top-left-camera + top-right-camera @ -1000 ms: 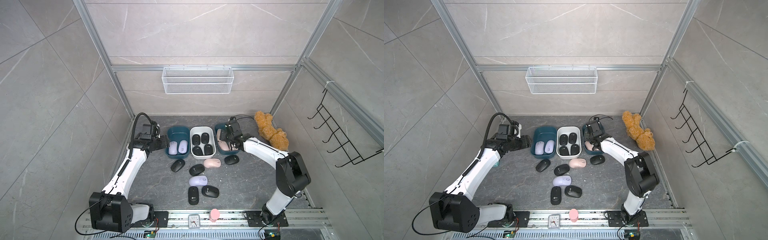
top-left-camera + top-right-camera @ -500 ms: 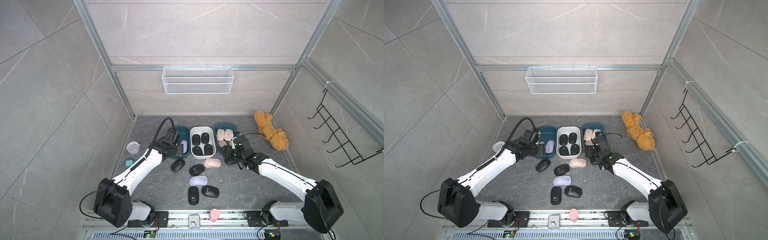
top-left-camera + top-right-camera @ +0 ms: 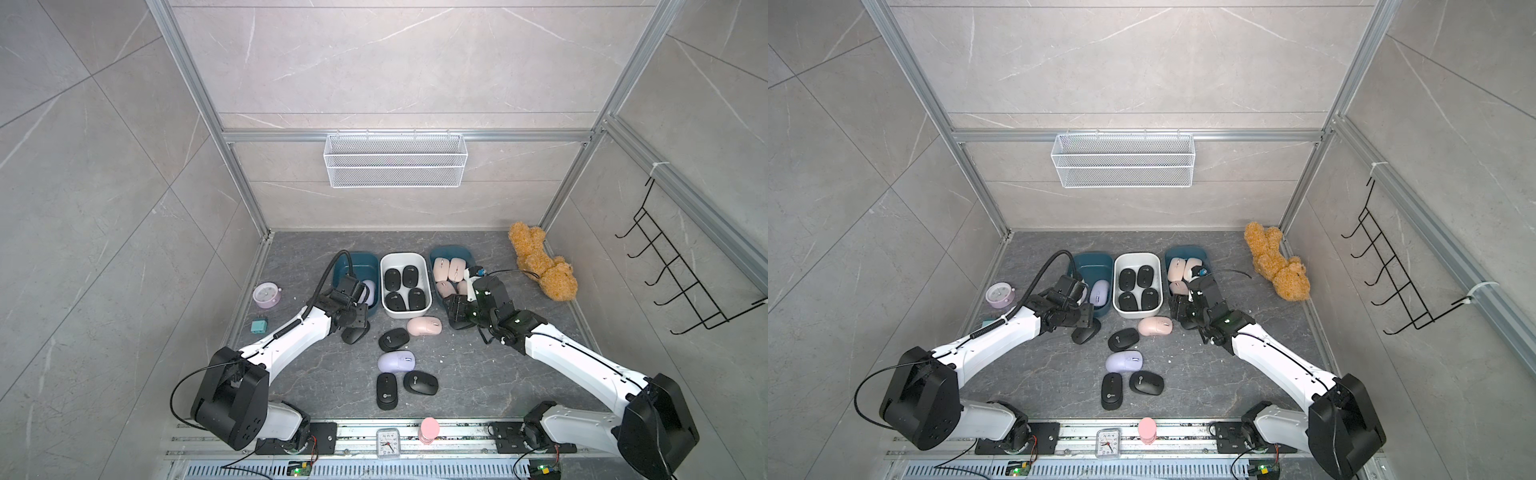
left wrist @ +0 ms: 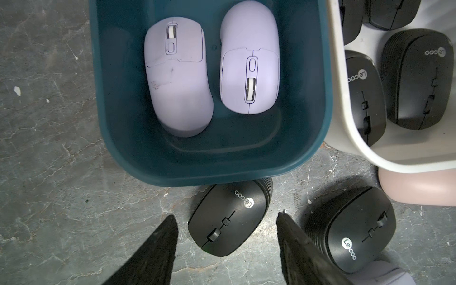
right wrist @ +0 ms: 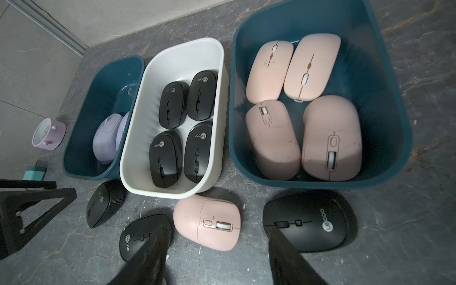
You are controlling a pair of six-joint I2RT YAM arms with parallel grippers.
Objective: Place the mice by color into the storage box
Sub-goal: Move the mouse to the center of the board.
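Three bins stand in a row: a left teal bin (image 4: pixel 222 172) holding two purple mice (image 4: pixel 177 86), a white bin (image 5: pixel 138 138) with several black mice (image 5: pixel 167 158), and a right teal bin (image 5: pixel 320 183) with several pink mice (image 5: pixel 271 138). Loose mice lie in front of them. My left gripper (image 4: pixel 227 217) is open just above a black mouse (image 4: pixel 229 222), its fingers apart from it on either side. My right gripper (image 5: pixel 217 227) is open over a loose pink mouse (image 5: pixel 207 222), with black mice (image 5: pixel 308 219) beside it. More loose mice sit nearer: a purple mouse (image 3: pixel 397 361) and two black ones (image 3: pixel 386 390).
A round pink alarm clock (image 3: pixel 266 294) and a small teal block (image 3: pixel 258 326) sit at the left wall. A teddy bear (image 3: pixel 540 266) lies at the back right. A wire basket (image 3: pixel 395 160) hangs on the back wall. A small clock (image 3: pixel 387 442) and a pink cylinder (image 3: pixel 429 430) stand on the front rail.
The left arm came down to the black mouse in front of the left bin. The right gripper drew back from the pink bin to the loose mice.
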